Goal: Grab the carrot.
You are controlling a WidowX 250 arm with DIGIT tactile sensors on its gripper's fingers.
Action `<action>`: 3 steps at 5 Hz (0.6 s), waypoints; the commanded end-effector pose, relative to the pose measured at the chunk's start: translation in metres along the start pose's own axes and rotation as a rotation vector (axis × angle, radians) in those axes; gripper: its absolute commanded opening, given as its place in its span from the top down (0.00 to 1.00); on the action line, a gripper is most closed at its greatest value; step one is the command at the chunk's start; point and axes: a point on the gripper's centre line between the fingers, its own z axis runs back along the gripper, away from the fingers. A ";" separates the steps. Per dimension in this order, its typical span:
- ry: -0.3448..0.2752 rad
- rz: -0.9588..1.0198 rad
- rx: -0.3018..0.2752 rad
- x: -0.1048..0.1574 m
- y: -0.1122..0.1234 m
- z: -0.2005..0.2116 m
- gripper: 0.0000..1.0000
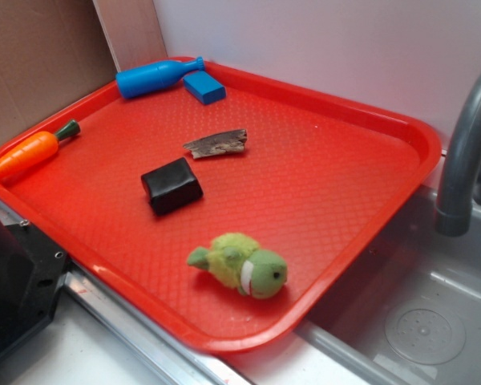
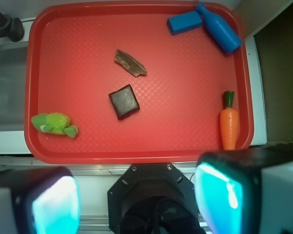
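Tool [image 2: 136,200] wide open, empty, one carrot [image 2: 229,126], one tray [image 2: 136,156], one bottle [image 2: 219,28]

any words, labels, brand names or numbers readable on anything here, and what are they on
None: no text shows in either view.
The carrot, bottle, blue block, black block, plush toy, wood scrap and tray carry no print or labels.

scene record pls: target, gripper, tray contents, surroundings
target: carrot, lying along the tray's edge, stem toward the blue bottle
gripper: gripper open, high above the tray's near side, holding nothing
support: red tray
other items: blue block, wood piece, black block, green plush toy
surroundings: sink, faucet
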 end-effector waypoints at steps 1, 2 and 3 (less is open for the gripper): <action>0.000 0.000 0.000 0.000 0.000 0.000 0.00; 0.047 0.087 -0.020 -0.008 0.038 -0.048 0.00; 0.048 0.142 0.020 -0.011 0.061 -0.086 0.00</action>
